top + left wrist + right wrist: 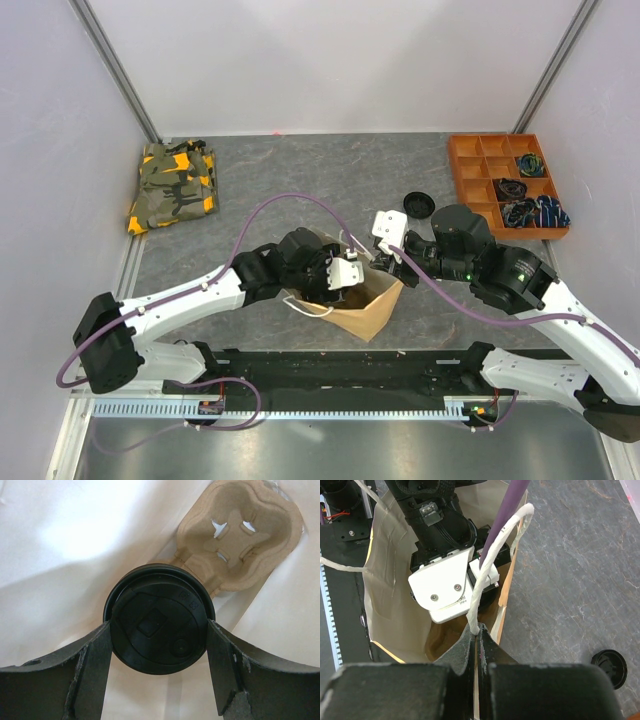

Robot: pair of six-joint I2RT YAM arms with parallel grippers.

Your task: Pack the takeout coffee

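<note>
The takeout coffee (159, 625) shows from above as a round black lid, deep inside the brown paper bag (365, 310). My left gripper (159, 630) reaches down into the bag, its two fingers pressed against opposite sides of the lid. Beneath the cup lies the pulp carrier (240, 535); one pocket is empty, the other is hidden by the cup. I cannot tell whether the cup is seated. My right gripper (479, 632) is shut on the bag's rim at the foot of a white handle (495, 555), holding the mouth open.
A loose black lid (418, 204) lies on the table behind the bag. An orange compartment tray (505, 185) with small items stands at the back right. A camouflage cloth (172, 185) lies at the back left. The left wrist (445, 590) fills only part of the bag's mouth.
</note>
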